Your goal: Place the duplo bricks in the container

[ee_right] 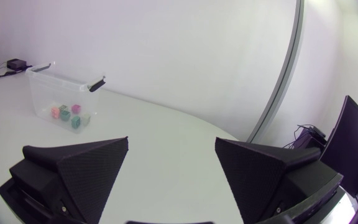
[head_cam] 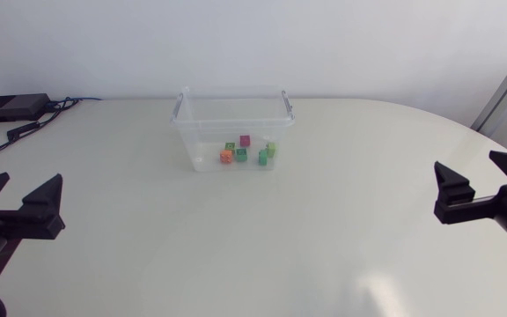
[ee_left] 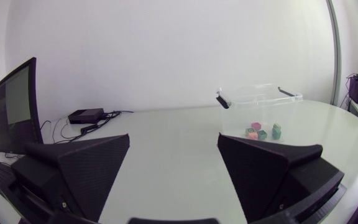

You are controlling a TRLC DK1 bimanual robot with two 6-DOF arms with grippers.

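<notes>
Blocky duplo bricks (head_cam: 246, 151) in orange, green and pink lie inside the clear, thin-walled plastic container (head_cam: 199, 132) on the glossy white desk (head_cam: 236, 246). The matte black left pincer (head_cam: 26, 192) and right pincer (head_cam: 472, 176) gape empty, well apart from the container. A careless sweep could probably shove the light box.

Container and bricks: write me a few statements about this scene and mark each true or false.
1. The duplo bricks lie inside the clear container. True.
2. The left hand is shut on a brick. False: it is open and empty, well away from the container.
3. The right hand is open. True.
4. A lid covers the container. False: its top is open.
5. The orange brick lies outside the container. False: it is inside with the others.
</notes>
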